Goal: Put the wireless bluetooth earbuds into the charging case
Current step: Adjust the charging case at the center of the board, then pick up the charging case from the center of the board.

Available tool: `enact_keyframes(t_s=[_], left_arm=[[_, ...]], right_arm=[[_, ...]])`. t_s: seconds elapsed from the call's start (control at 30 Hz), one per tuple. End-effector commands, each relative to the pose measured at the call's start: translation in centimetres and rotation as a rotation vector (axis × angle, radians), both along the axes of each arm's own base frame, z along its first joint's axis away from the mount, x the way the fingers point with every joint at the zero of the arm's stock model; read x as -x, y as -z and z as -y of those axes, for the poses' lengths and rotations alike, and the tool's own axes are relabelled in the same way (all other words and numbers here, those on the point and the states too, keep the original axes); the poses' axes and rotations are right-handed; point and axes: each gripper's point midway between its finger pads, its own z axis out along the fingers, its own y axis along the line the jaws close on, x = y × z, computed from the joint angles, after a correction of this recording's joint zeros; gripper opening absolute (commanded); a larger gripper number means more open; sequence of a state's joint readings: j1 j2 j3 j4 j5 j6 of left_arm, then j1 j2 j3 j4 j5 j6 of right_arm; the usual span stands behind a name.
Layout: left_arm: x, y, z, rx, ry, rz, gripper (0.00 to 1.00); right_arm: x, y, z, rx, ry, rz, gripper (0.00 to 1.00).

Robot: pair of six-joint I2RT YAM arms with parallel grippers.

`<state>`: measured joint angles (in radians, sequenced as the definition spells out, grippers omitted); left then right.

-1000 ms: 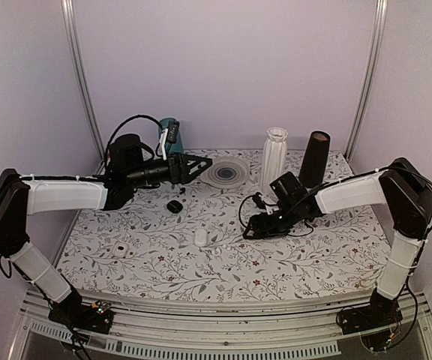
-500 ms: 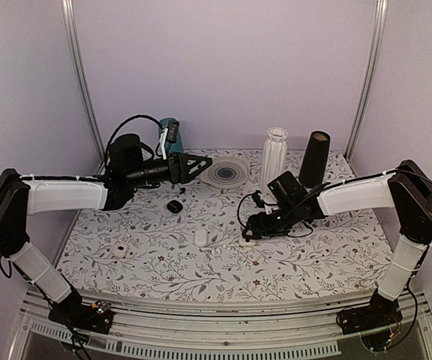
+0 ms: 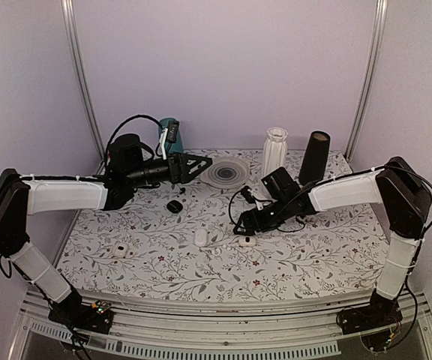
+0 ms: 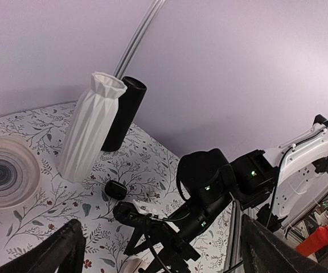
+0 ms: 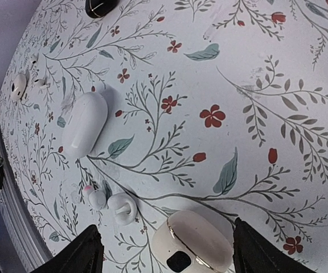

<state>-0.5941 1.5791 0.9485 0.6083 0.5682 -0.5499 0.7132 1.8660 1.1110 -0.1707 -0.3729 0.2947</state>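
A pale charging case (image 5: 209,242) with a gold seam and a dark window lies on the floral table, between the spread fingers of my right gripper (image 5: 169,256), which stands open and low over it. From above, this case (image 3: 247,241) shows just under the right gripper (image 3: 243,225). Two white earbuds (image 5: 110,203) lie loose to the case's left. A closed white case (image 5: 84,125) lies beyond them. My left gripper (image 3: 201,163) hangs open and empty, high near the back left; its fingers (image 4: 61,250) frame the left wrist view.
A black case (image 3: 175,206) lies mid-left and another black case (image 4: 115,189) near the white vase (image 3: 275,154). A further white case (image 3: 120,250) with buds beside it sits front left. A black cylinder (image 3: 315,156), a ribbed plate (image 3: 227,172) and a teal object (image 3: 168,131) stand along the back.
The right gripper has shifted slightly left and back. The pale case, unseen under it a second ago, now shows on the table below its fingers. The left arm has not moved.
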Motion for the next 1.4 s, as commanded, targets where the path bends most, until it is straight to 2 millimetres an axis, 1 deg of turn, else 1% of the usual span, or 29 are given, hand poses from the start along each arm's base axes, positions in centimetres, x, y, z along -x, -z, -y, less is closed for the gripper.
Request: enact_keyframes(t_s=[0.0,0.1,0.23,0.43,0.67,0.87,1.0,1.13,1.27,1.37], left_arm=[[-0.3,-0.7,-0.5,0.005,-0.013,0.029,0.95],[-0.3,-0.7,-0.5,0.006,-0.010,0.031,0.95],[-0.3,-0.7,-0.4,0.005,-0.007,0.029,0.95],[-0.5,-0.6,-0.2,0.010,0.000,0.024,0.95],[-0.5,-0.6,0.0,0.015,0.010,0.020,0.95],[-0.5,-0.5,-0.2,0.008,0.001,0.018,0.95],[-0.5,-0.4,-0.3,0.006,-0.005,0.017,0.95],[-0.6,-0.3,-0.3,0.006,-0.009,0.013,0.95],[-0.8,-0.2,-0.3,0.006,-0.017,0.006,0.95],[-1.0,0.1,-0.4,-0.008,-0.032,-0.003,0.94]], right_arm=[[0.0,0.3,-1.0,-0.034,-0.056,0.006,0.79],[0.4,0.6,-0.9,-0.035,-0.054,-0.009,0.78],[1.7,0.5,-0.6,-0.042,-0.060,-0.027,0.77],[3.5,0.9,0.0,-0.030,-0.061,-0.049,0.71],[3.0,1.0,0.6,0.021,-0.011,-0.008,0.67],[2.5,1.1,0.8,0.154,0.047,0.096,0.67],[2.9,1.1,1.0,0.206,0.059,0.129,0.66],[2.8,1.3,1.1,0.253,0.078,0.153,0.66],[2.8,1.6,0.8,0.290,0.078,0.181,0.64],[3.1,2.2,0.6,0.324,0.064,0.187,0.62]])
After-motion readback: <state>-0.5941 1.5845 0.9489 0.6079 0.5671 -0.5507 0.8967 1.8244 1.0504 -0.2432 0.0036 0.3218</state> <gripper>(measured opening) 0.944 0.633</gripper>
